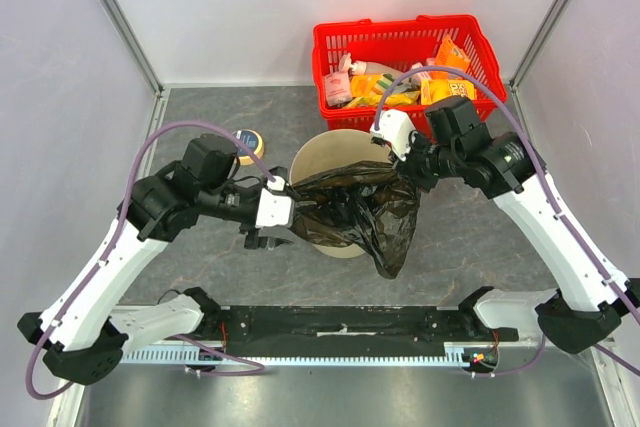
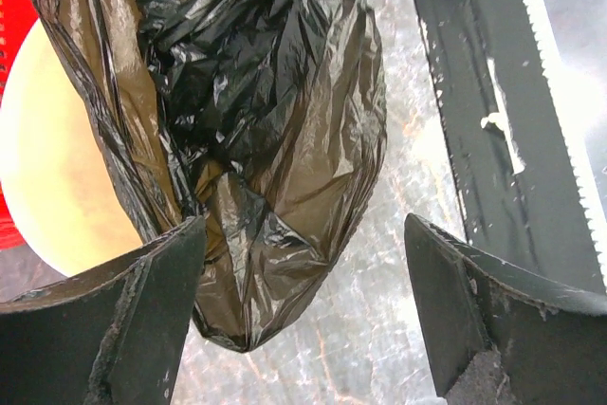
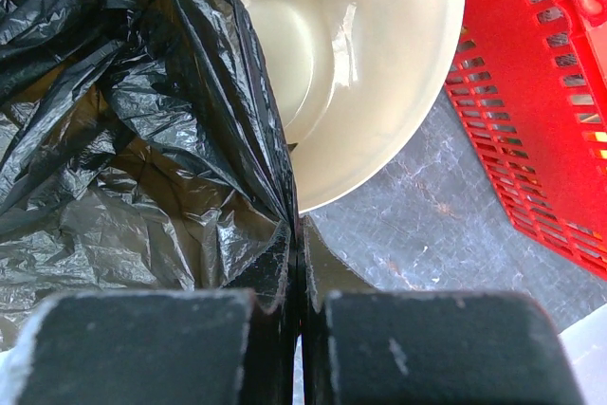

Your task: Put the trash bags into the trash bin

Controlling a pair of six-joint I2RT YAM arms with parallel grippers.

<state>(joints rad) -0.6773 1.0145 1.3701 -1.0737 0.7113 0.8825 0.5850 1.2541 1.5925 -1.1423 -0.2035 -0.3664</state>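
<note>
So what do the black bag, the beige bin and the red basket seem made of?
Black crinkled trash bag: thin glossy plastic film, brownish where light passes.
Round beige bin: smooth moulded plastic, probably, with soft highlights.
Red slotted basket: rigid plastic, apparently, with moulded slots.

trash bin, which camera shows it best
The top external view: it alone takes in the whole round trash bin, though the black bag covers much of it. The right wrist view gives only a close look into its pale inside. The left wrist view shows just a pale sliver behind the bag.
</note>
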